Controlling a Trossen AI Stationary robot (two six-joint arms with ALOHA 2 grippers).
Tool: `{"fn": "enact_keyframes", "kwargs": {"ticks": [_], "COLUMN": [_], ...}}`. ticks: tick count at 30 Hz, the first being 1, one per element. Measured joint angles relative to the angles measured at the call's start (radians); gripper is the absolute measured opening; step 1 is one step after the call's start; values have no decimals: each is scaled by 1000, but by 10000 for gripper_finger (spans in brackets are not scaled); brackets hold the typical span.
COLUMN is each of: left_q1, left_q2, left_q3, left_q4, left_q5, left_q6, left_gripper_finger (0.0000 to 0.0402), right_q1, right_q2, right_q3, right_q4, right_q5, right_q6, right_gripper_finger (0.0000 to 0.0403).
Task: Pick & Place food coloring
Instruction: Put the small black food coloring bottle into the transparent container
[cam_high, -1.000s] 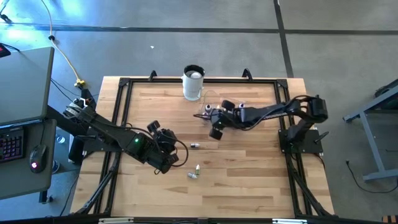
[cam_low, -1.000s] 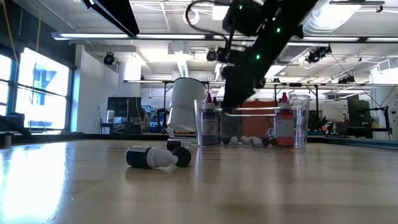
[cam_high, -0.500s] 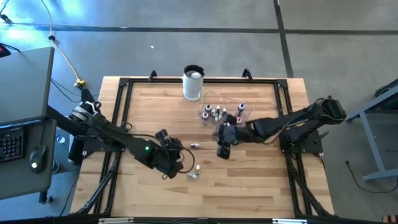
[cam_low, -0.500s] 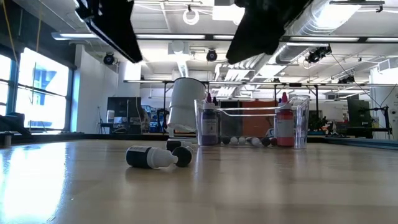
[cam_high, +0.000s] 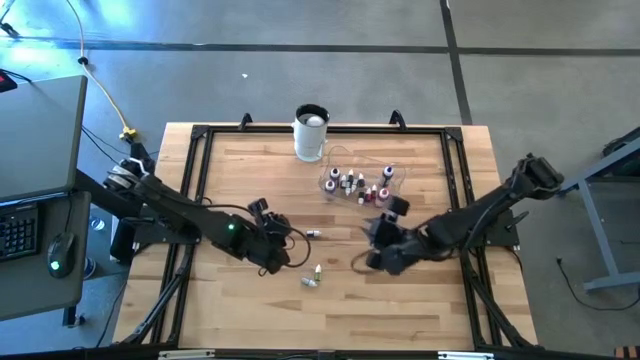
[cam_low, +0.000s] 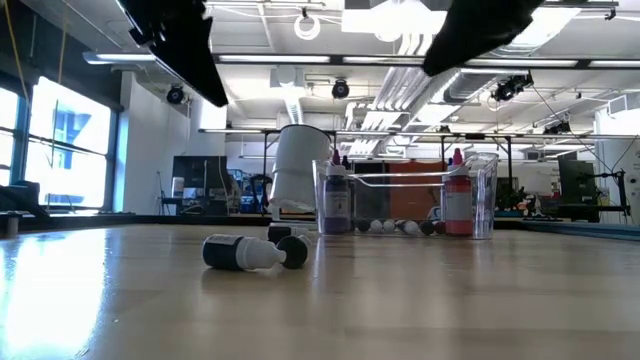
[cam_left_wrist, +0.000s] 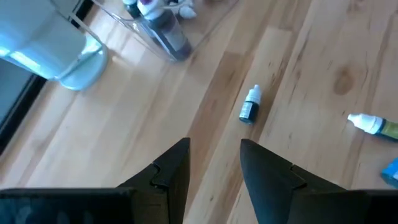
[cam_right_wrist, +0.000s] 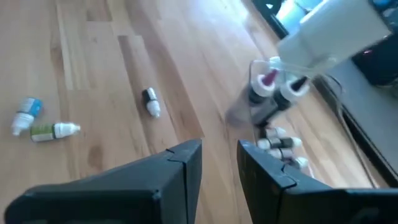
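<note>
Since the earlier frame, right gripper (cam_high: 374, 260) swung away from bowl (cam_high: 357, 183); left gripper (cam_high: 282, 256) nearer loose bottles (cam_high: 312, 278). Both parted, empty. Light, slick, roll-prone; best pinched across the body.

The table (cam_high: 400, 300) is pale wood in planks, smooth with a soft sheen, framed by matt black metal rails (cam_high: 195, 165). The bowl (cam_low: 480, 195) is clear glossy plastic. The cup (cam_high: 311, 135) looks like smooth white plastic. The little bottles (cam_left_wrist: 249, 104) are shiny plastic with white caps. Both arms (cam_high: 180, 212) are matt black.
</note>
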Motion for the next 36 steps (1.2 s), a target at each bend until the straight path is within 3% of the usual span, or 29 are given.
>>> {"fn": "enact_keyframes", "kwargs": {"ticks": [4,9,12,15,18,23,30,36], "left_q1": [0,0,23,68,138,272,383,385], "left_q2": [-49,-50,-47,-43,-43,-43,-43,-43], "left_q3": [0,0,-43,-155,-263,-404,-457,-457], "left_q4": [7,152,352,610,784,915,1038,1034], "left_q5": [-8,13,120,308,444,476,641,647], "left_q6": [66,232,374,495,531,486,486,479], "left_gripper_finger": [138,138,138,138,138,138,138,138], "right_q1": [75,125,144,165,193,237,177,58], "right_q2": [-19,-20,-20,-20,-20,-24,-156,-347], "right_q3": [0,0,0,0,0,-19,-290,-586], "right_q4": [-110,-122,-148,-208,-290,-369,-66,485], "right_q5": [47,83,85,106,142,186,110,-53], "right_q6": [70,86,105,160,240,352,296,67], "right_gripper_finger": [94,94,94,94,94,94,94,94]}}
